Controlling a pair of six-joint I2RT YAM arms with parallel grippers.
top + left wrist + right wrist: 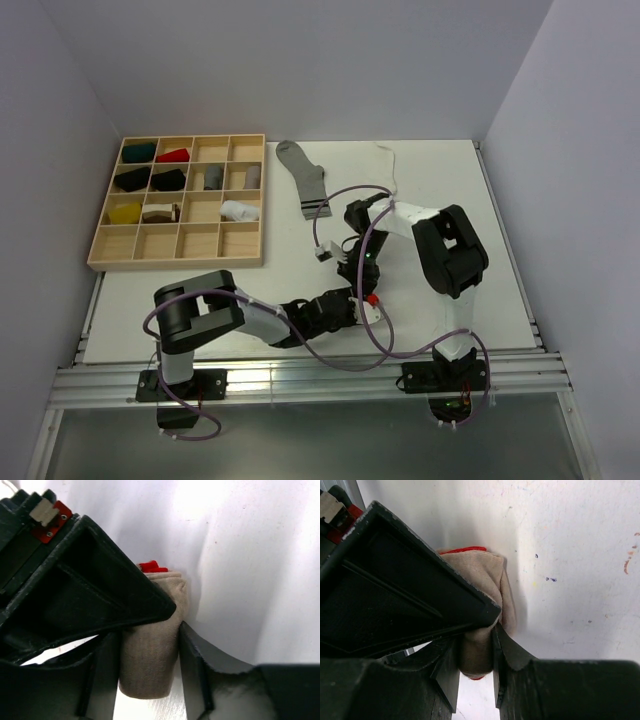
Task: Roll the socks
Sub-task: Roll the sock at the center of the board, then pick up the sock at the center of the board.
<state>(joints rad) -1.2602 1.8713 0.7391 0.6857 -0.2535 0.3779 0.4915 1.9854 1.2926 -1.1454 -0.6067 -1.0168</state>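
Both my end effectors are bunched up on the same thing right now. My left end effector (148, 667) is closed in narrow on the beige knit fabric sock roll (150, 645), with a finger (102, 675) pressed against each side of it. A bit of red fabric (152, 566) pokes out at the roll's far end. My right end effector (476, 652) is pinching that same roll even tighter. The cloth is squished thin between its fingers (512, 652), and red shows at the top of the bundle plus a sliver underneath. The two end effectors are right up close, one crossing over the other in both wrist views, and the roll sits between them. Can't tell if it's resting on the white bench (470, 290) or just off it.

Further out, beyond the end effectors and a little to the left, the long grey fabric sock with black stripes at one end (303, 175) lies flat with nothing gripping it. Way off to the far left of both is the wooden compartment tray (178, 262). It has small rolled bundles (240, 210) in some of its compartments: dark green, red, black, grey, yellow, white.
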